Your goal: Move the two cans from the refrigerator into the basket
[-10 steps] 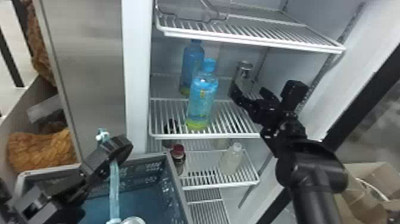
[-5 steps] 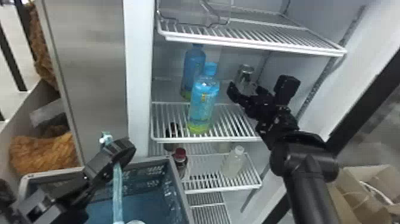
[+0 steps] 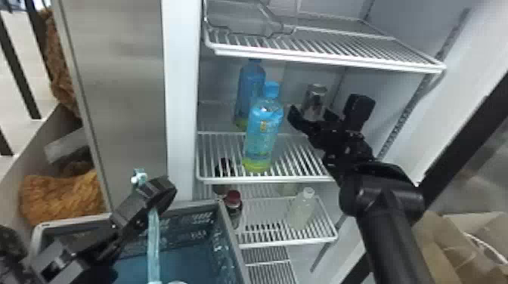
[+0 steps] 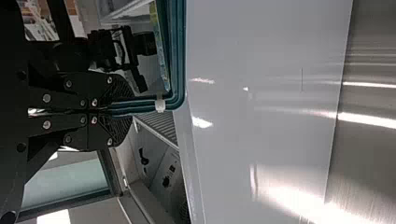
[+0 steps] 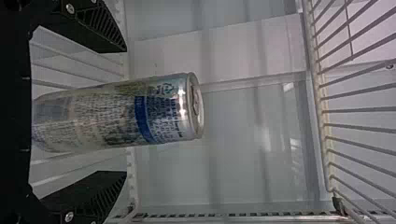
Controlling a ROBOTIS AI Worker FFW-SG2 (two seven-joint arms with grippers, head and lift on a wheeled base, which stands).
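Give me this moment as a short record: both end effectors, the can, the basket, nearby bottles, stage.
left end effector: shut on the teal handle, over the basket
right end effector: open, fingers either side of the can
can: upright, on the blue bottles' shelf
basket: beside the fridge opening
blue bottles: two, front and rear
lower shelf: red-capped bottle, pale bottle
stage: probably about to grasp the can
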